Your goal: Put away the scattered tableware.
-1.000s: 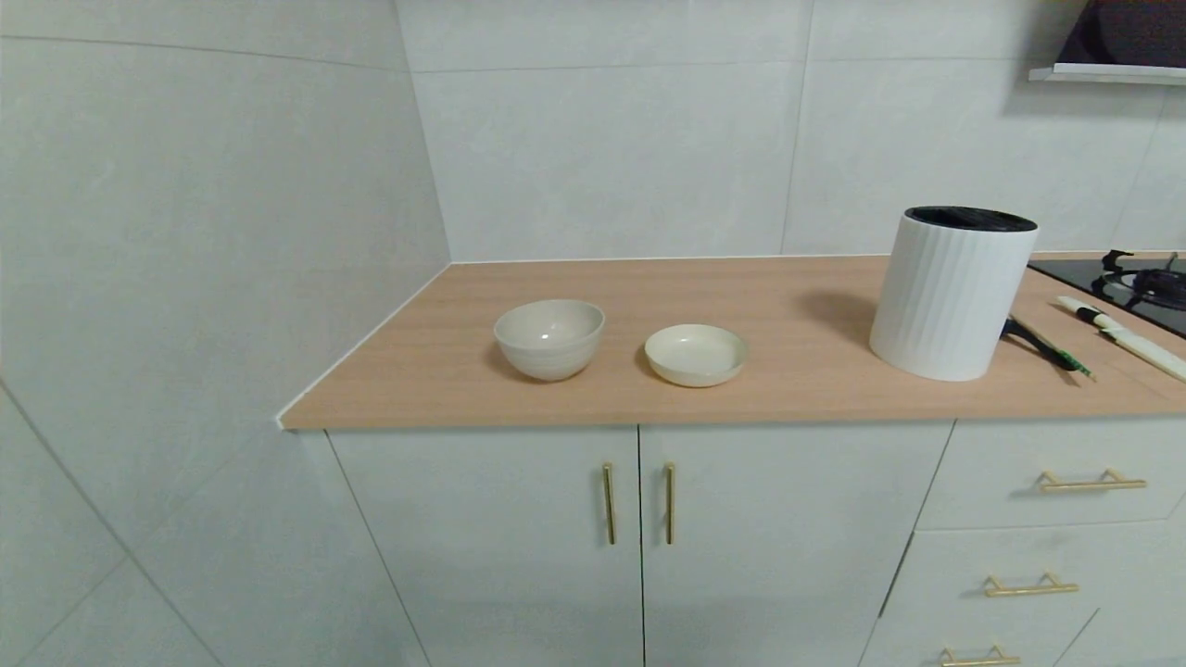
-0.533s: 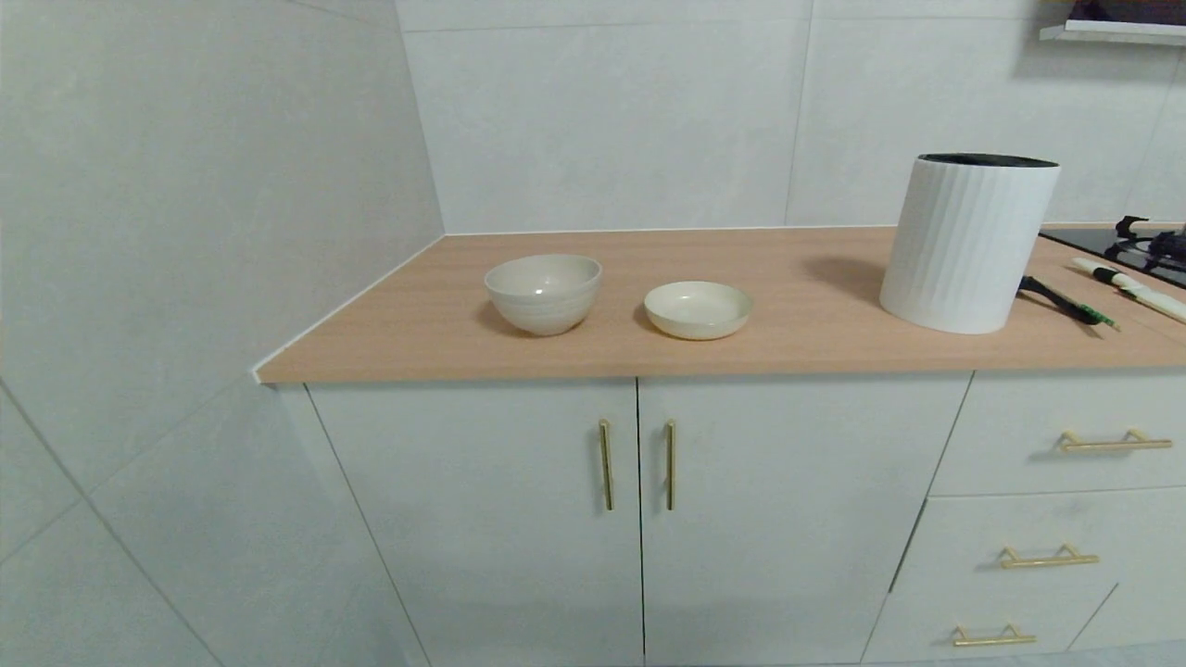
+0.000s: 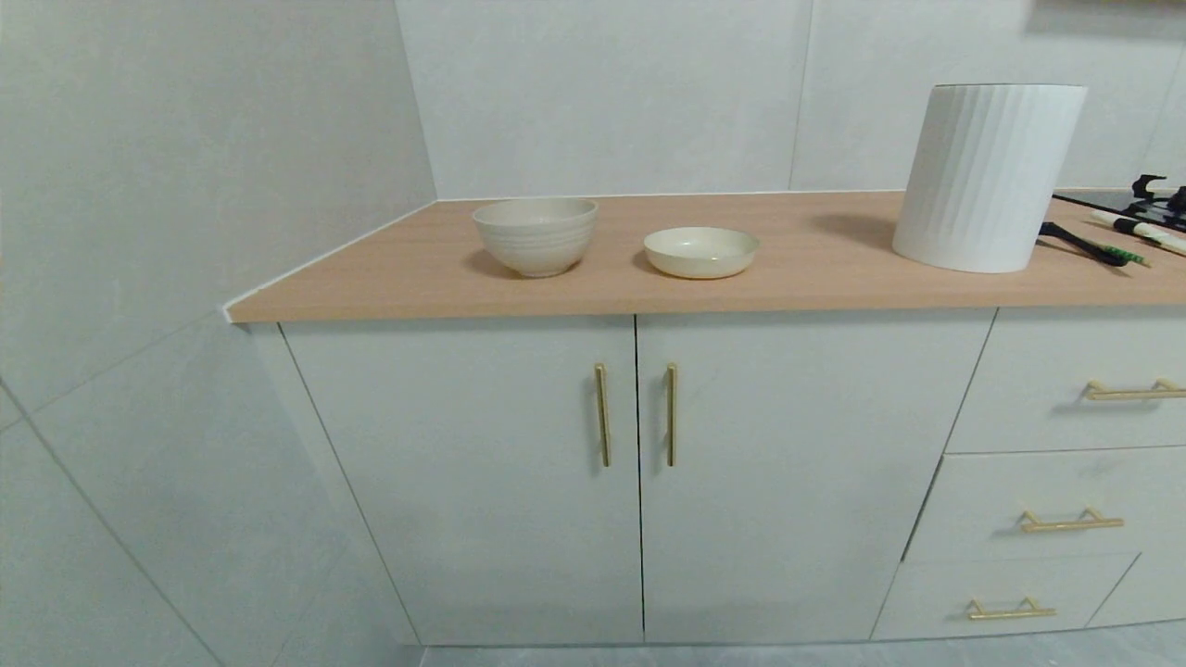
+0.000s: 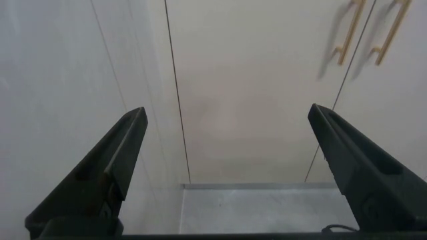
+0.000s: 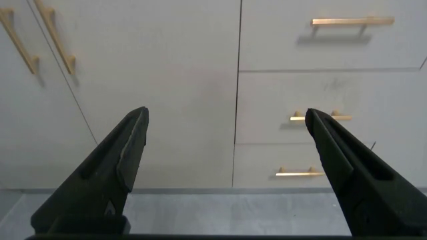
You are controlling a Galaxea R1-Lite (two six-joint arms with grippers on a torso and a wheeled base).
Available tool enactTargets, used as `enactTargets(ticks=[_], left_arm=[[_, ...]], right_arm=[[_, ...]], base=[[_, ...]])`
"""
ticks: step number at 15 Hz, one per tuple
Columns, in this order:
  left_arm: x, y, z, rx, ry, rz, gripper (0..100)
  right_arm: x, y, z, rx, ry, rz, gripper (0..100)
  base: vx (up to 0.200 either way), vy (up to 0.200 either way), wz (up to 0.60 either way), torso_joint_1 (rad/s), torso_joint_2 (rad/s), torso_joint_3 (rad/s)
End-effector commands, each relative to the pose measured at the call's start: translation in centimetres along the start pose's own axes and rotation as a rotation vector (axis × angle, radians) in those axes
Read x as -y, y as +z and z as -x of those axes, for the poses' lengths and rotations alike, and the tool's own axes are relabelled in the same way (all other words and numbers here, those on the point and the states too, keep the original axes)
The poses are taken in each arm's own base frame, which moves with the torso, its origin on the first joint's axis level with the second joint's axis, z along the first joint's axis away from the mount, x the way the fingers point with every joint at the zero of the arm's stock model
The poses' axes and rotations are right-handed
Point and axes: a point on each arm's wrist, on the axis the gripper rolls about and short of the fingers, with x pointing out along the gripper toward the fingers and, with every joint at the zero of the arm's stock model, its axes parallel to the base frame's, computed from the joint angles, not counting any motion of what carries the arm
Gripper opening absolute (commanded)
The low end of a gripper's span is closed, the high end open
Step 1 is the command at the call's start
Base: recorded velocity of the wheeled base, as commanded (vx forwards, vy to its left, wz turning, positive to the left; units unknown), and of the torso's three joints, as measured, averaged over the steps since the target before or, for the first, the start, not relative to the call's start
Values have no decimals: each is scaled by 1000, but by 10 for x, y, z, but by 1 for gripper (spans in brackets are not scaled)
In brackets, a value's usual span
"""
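Observation:
A pale ribbed bowl [image 3: 536, 235] stands on the wooden counter [image 3: 417, 278] near its left corner. A shallow cream dish [image 3: 700, 251] sits just to its right. A tall white ribbed holder [image 3: 987, 176] stands further right, with dark and white utensils [image 3: 1093, 245] lying beside it. My left gripper [image 4: 227, 127] hangs low in front of the cabinet doors, open and holding nothing. My right gripper [image 5: 227, 127] is also open, facing the drawer fronts [image 5: 320, 93].
Below the counter are two cabinet doors with gold handles [image 3: 636, 414] and a stack of drawers [image 3: 1066, 445] to the right. A tiled wall closes off the left side. A stove burner [image 3: 1158, 193] is at the far right edge.
The head camera has dropped lower, so the counter and everything on it shifted up in the picture and more of the cabinet fronts shows. The bowl and dish keep their places.

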Motion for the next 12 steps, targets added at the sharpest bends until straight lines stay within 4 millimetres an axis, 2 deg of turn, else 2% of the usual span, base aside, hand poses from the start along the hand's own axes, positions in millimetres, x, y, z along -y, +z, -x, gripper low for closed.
enactTargets(ticks=[1, 12], left_arm=[[0, 0, 0, 0, 1, 0, 100], [0, 0, 0, 0, 2, 0, 100]], right_arm=[[0, 0, 0, 0, 0, -1, 100], [0, 0, 0, -2, 0, 1, 100]], base=[[0, 0, 0, -46, 300, 237], [0, 0, 0, -8, 30, 21]])
